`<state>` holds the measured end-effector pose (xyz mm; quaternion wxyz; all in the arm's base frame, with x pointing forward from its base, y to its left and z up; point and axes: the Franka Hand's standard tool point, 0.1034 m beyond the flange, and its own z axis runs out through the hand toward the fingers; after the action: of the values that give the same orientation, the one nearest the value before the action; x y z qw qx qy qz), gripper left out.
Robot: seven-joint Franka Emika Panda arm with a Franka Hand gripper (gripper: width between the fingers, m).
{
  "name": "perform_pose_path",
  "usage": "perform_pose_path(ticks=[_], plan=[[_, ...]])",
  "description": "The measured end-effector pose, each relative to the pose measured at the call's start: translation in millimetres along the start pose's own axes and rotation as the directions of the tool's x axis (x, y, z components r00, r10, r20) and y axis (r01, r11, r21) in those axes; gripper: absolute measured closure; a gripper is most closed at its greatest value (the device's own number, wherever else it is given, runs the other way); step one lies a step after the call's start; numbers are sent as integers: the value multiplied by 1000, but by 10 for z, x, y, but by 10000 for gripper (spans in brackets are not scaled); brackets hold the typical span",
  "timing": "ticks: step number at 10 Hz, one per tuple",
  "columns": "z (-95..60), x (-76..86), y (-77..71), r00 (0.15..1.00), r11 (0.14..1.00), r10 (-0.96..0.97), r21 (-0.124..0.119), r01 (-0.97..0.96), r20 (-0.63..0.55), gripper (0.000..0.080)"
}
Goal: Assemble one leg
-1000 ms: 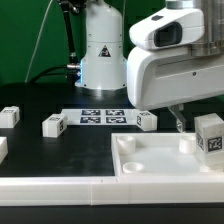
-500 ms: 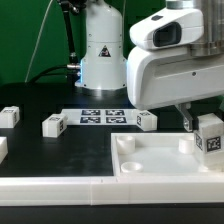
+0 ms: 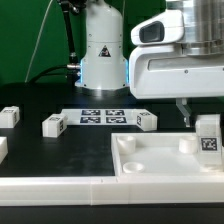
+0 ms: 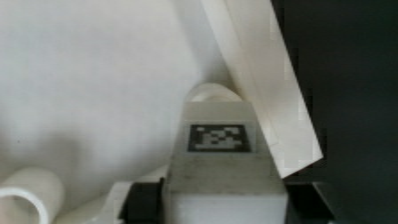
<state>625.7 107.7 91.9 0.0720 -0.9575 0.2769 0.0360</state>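
Observation:
My gripper (image 3: pixel 200 125) is shut on a leg (image 3: pixel 208 134), a small white block with a black-and-white tag, and holds it upright over the near right corner of the large white tray-like piece (image 3: pixel 150 165). In the wrist view the leg (image 4: pixel 221 130) runs from between the dark fingers (image 4: pixel 150 200) toward the tray's rim, its tag facing the camera. Three more legs lie on the black table: one (image 3: pixel 147 121) just behind the tray, one (image 3: pixel 53 125) left of the middle, one (image 3: pixel 9 116) at the far left.
The marker board (image 3: pixel 100 116) lies flat behind the legs. The arm's white base (image 3: pixel 103 50) stands at the back. A white rail (image 3: pixel 60 190) runs along the table's front edge. A white piece (image 3: pixel 2 150) pokes in at the left edge.
The gripper with the leg has turned.

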Motion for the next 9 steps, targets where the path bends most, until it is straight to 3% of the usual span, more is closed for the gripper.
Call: perform_pose_path(ticks=[2,4,9], plan=[[5,-13,-20,965,965,264,-3,-264,-8,508],[9,-55,-71,864,864,503,-3,-503,-17,508],[18,-76,-124,587,587,810,11,-810,16,508]])
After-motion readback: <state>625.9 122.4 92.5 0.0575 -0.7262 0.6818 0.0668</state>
